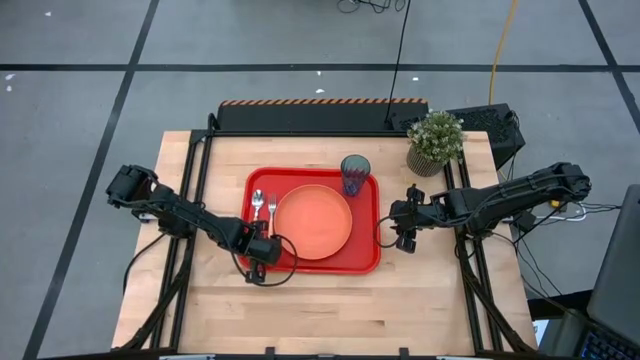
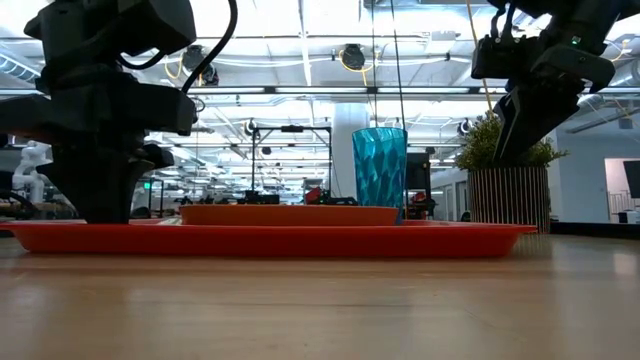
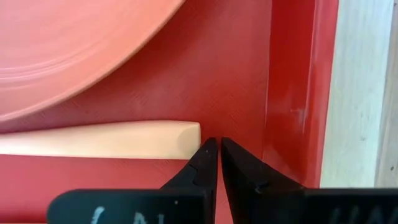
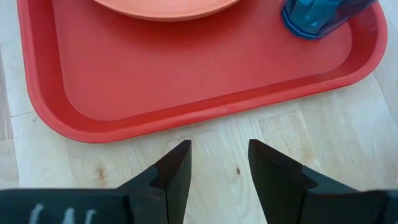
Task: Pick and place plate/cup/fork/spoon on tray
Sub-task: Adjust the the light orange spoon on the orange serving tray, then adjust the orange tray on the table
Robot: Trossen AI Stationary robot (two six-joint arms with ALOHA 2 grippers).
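High view is showing the tray lying at the middle of the table, with the plate sitting inside it, slightly toward the right. The cup is standing upright in the tray's far right corner, just beside the plate. The spoon and the fork are lying side by side in the tray's left strip, metal ends pointing to the far edge, spoon outermost.

The left gripper is sitting low over the tray's near left corner. In the left wrist view its 2 fingers are standing almost together with only a thin slit between them, clamped on nothing, tips just beside the rounded end of a pale handle lying on the tray floor; which utensil it belongs to cannot be told from that view.

The right gripper is hanging above bare table just beside the tray's right rim, not touching it. The right wrist view is showing its fingers spread apart and empty. A potted plant is standing at the far right of the table.
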